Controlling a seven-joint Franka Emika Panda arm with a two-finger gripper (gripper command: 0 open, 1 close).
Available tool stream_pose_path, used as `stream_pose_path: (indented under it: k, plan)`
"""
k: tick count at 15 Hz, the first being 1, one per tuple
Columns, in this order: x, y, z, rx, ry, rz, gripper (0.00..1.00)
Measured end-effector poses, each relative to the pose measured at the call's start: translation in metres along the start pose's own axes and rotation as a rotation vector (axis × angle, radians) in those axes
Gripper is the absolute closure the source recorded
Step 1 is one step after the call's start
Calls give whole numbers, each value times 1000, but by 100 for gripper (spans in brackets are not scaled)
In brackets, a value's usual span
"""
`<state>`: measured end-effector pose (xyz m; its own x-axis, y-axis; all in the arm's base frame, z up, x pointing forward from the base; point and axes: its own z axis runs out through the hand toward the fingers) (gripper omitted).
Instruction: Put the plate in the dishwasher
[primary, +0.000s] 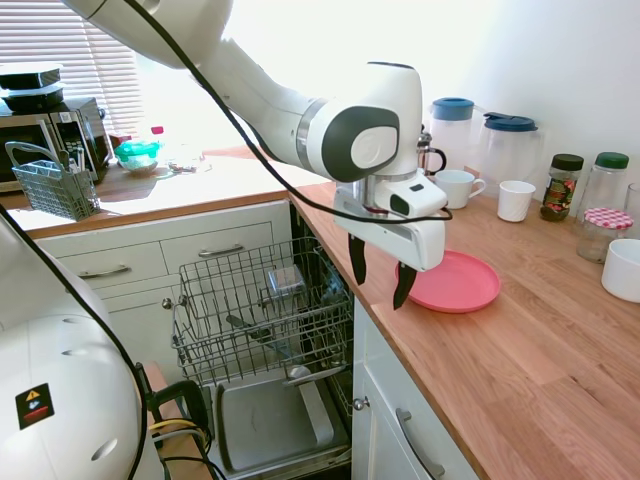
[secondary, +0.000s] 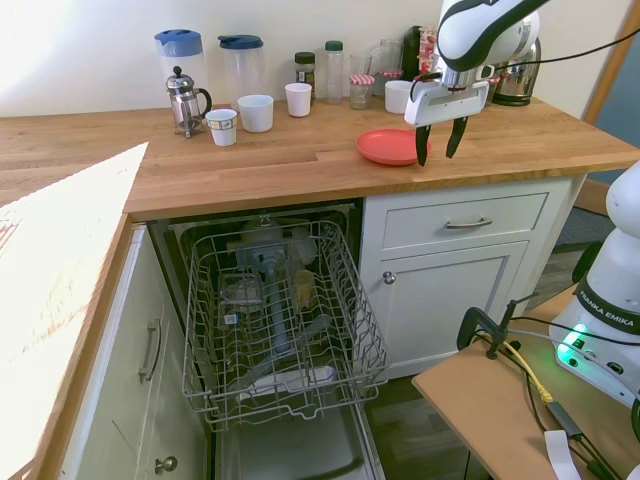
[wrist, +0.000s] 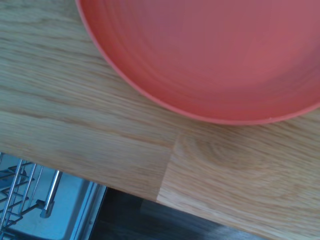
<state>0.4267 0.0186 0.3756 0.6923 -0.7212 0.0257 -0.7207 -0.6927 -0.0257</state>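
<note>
Plate is lying flat on the worktop, close to its front edge, so nothing of the carrying is done yet. Gripper is hanging well above that front edge beside the plate's near rim, fingers pointing down and spread apart, gripping nothing. From the wrist view the rim is showing up close, with bare oak beside it and the drop to the floor just past the edge.

Dishwasher is standing ready: door down, wire rack pulled right out, a few items sitting in it already but plenty of open slots by the look of it. My read is that everything is still ahead: taking hold of the rim, lifting the plate off the wood, swinging it over to the rack and standing it between the tines. A flat plate on a flat top is giving little to bite on, so the rim near the edge looks like the likeliest place to pinch.

Worktop itself is warm oak, running around a corner. Along the back wall mugs, two jugs, a cafetière and jars are lining up, well apart from the plate. Cutlery basket and a microwave are sitting on the far stretch under a bright window, with white cabinets below.
</note>
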Motion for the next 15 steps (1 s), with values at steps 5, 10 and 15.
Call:
stream_pose_path:
  k: [5, 10, 15]
  plan:
    - [4, -6, -5, 43, 13, 46, 0]
    - [36, 9, -13, 106, 37, 152, 0]
    - [72, 16, 5, 228, 144, 295, 0]
